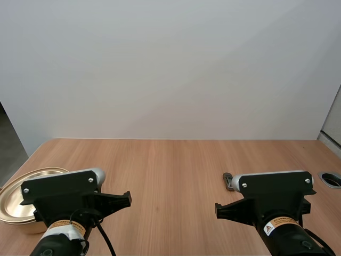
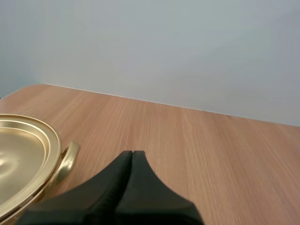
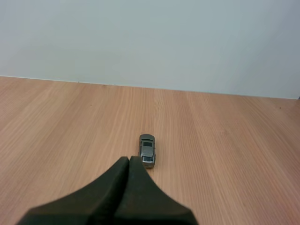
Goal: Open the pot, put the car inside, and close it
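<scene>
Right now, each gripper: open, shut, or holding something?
Left gripper: shut, empty, beside the pot.
Right gripper: shut, empty, close to the car.

One golden pot, one small grey toy car and one round grommet share one wooden surface with two black grippers: one left gripper, one right gripper.
</scene>
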